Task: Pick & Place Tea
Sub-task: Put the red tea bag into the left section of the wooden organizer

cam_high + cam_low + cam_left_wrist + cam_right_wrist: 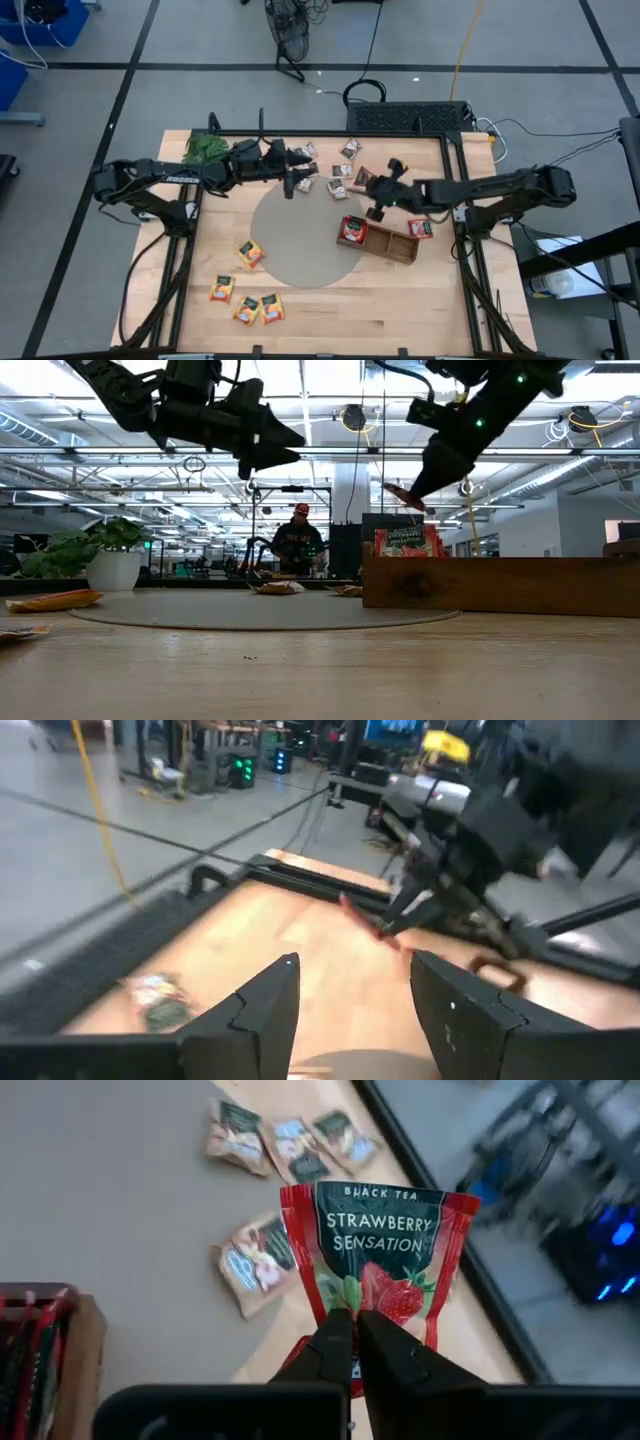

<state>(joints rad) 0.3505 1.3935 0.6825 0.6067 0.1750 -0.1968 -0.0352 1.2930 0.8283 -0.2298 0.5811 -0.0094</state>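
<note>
My right gripper is shut on a red tea sachet printed "Strawberry Sensation" and holds it in the air above the table's far middle; it also shows in the low view. Below and nearer stands the brown wooden tray, with red sachets standing in it. My left gripper hovers open over the round grey mat's far edge, pointing at the right gripper and touching nothing. Grey-white sachets lie flat on the table at the far middle. My right gripper pinches the red sachet at the middle of its bottom edge between its two fingers. The fingers slant down toward the table's far left. The sachet stands out beyond the fingertips, lifted clear of table and tray, its printed face toward the wrist camera.
Several orange-yellow sachets lie at the near left. A green sprig sits at the far left corner. The grey mat covers the table's middle. A person stands in the room beyond the table.
</note>
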